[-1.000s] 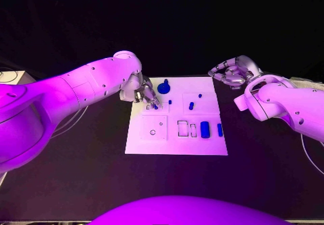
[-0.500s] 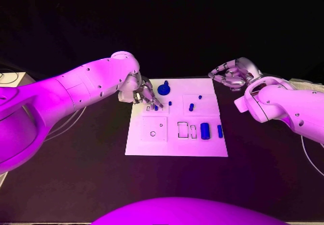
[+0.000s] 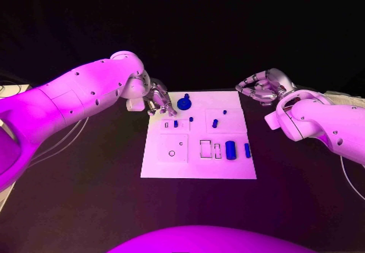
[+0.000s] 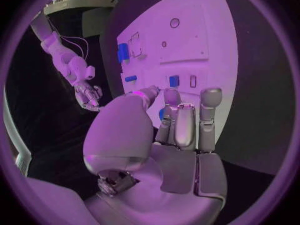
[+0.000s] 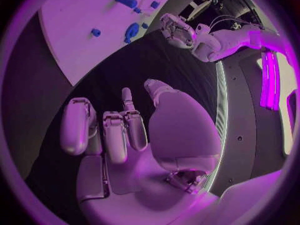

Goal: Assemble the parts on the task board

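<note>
The white task board [image 3: 194, 168] lies mid-table and appears as well in the left wrist view [image 4: 200, 40] and the right wrist view [image 5: 75, 25]. A blue knob part [image 3: 184, 101] stands at its far left edge. Small blue pieces [image 3: 175, 124] [image 3: 215, 123] stand further in, and a thick blue cylinder [image 3: 230, 149] lies at the near right. My left hand [image 3: 156, 98] hovers over the board's far left corner beside the knob, fingers apart and holding nothing [image 4: 181, 135]. My right hand [image 3: 262, 87] hangs beyond the far right corner, fingers curled in on nothing [image 5: 119, 135].
Bare rectangular slots [image 3: 206, 146] and a round hole [image 3: 172, 153] mark the board's near half. Black table [image 3: 84, 195] surrounds the board. Cables [image 3: 57, 147] trail on the left side under my left arm.
My left hand has drawn back from over the board's far left slots to over its far left corner, leaving a small blue piece standing there. The right hand has stayed nearly still.
</note>
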